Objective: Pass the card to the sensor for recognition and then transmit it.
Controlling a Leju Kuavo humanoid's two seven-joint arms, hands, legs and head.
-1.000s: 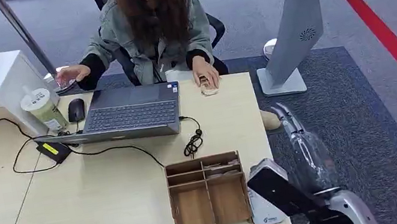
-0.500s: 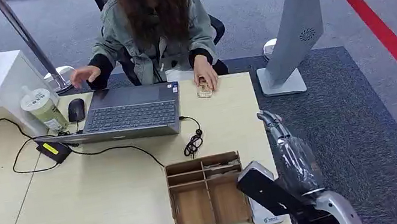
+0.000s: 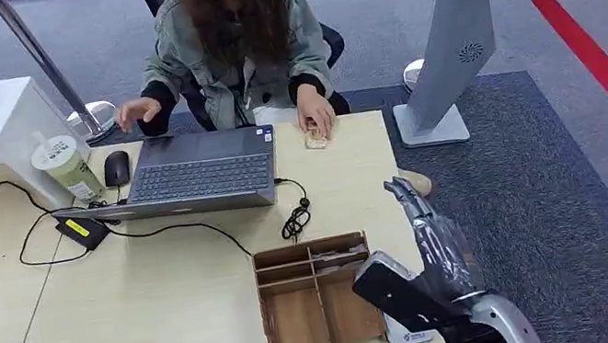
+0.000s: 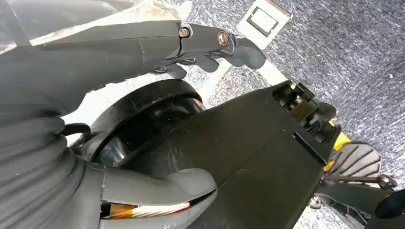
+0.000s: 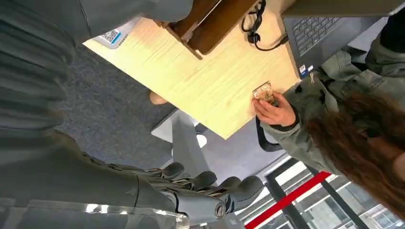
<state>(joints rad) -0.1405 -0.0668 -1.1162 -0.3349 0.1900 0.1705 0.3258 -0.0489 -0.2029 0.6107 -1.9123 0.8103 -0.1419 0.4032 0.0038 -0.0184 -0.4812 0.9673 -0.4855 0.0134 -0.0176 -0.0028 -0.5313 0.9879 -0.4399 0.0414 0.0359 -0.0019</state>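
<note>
Two candidates for the card, honestly: flat tan pieces (image 3: 326,254) in the back slots of the brown cardboard divider box (image 3: 264,313), and a small tan card (image 3: 315,140) under the seated person's hand (image 3: 315,117) on the pale wood counter (image 3: 152,290). The right robot hand (image 3: 429,230) hovers at the counter's edge, fingers stretched out, holding nothing. The left robot hand (image 4: 95,57) is open, pointing down and still. My guess is we're at the pickup step, so next it needs to get the card, whichever of the two that is. The white flat reader (image 3: 407,333) has a QR code and a tiny blue logo, unreadable.
</note>
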